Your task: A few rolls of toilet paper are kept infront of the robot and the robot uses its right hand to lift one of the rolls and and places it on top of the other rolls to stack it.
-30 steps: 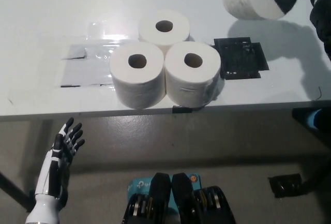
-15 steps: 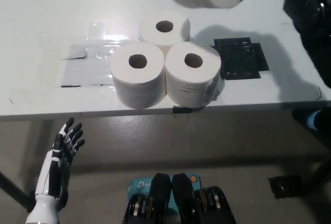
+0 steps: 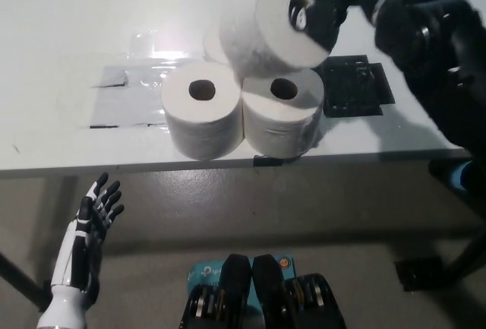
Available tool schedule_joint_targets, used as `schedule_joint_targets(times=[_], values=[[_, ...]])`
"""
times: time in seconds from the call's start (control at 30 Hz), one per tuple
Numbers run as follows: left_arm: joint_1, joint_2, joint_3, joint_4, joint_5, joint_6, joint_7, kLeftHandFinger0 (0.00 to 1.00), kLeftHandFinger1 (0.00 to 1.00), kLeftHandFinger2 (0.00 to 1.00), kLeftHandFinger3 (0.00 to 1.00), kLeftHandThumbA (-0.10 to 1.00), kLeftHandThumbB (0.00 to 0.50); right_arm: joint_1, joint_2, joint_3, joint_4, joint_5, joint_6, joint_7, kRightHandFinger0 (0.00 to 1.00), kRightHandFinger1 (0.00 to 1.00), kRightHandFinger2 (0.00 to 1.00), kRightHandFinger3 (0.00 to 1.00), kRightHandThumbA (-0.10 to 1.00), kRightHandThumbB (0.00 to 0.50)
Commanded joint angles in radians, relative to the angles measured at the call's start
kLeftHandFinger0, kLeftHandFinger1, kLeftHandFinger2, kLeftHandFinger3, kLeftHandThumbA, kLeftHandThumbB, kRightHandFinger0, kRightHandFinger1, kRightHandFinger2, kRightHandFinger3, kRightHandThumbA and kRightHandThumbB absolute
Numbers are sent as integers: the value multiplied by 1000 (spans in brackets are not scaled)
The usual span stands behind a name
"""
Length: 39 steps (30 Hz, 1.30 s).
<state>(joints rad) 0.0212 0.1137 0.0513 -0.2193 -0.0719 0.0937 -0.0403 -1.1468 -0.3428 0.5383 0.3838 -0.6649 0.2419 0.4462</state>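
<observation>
My black right hand [image 3: 328,4] is shut on a white toilet paper roll [image 3: 266,29], holding it tilted in the air above the group of rolls on the table. Two upright rolls stand at the front of the group: the left one [image 3: 202,116] and the right one [image 3: 282,116]. A third roll [image 3: 213,44] behind them is mostly hidden by the held roll. My white left hand [image 3: 87,230] rests open below the table's front edge at the lower left.
The white table [image 3: 76,10] has a clear plastic sheet [image 3: 125,93] left of the rolls and a black square plate [image 3: 353,86] right of them. The table's front edge [image 3: 114,168] runs just before the rolls.
My right hand has carried the held roll nearer and to the left, from the far right of the table to just above the three standing rolls. The left hand has not moved.
</observation>
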Motion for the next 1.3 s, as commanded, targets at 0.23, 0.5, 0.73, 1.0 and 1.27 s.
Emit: schedule_joint_targets(times=[0.23,0.5,0.73,1.0,1.27], values=[[-8,15,-4,-23,-2,-21,-19,1000,1000,1000,1000,1000,139,-110,66,55,151,-56,-108,-21,0,288,632,344,-98,133],[-10,18,-6,-29,1,-14,-19,1000,1000,1000,1000,1000,165,-145,104,93,214,-89,-119,-17,0,162,443,241,-55,134],[-9,16,-6,-32,-3,-13,-19,1000,1000,1000,1000,1000,160,-192,122,113,238,-124,-88,23,614,820,1000,1000,734,345],[-13,16,-6,-37,-3,-13,-18,1000,1000,1000,1000,1000,136,-246,132,123,304,-102,-87,98,1000,1000,1000,1000,683,382],[-16,15,-3,-34,-14,-16,-21,1000,1000,1000,1000,1000,140,-292,139,107,358,-73,-102,126,1000,1000,1000,1000,685,379]])
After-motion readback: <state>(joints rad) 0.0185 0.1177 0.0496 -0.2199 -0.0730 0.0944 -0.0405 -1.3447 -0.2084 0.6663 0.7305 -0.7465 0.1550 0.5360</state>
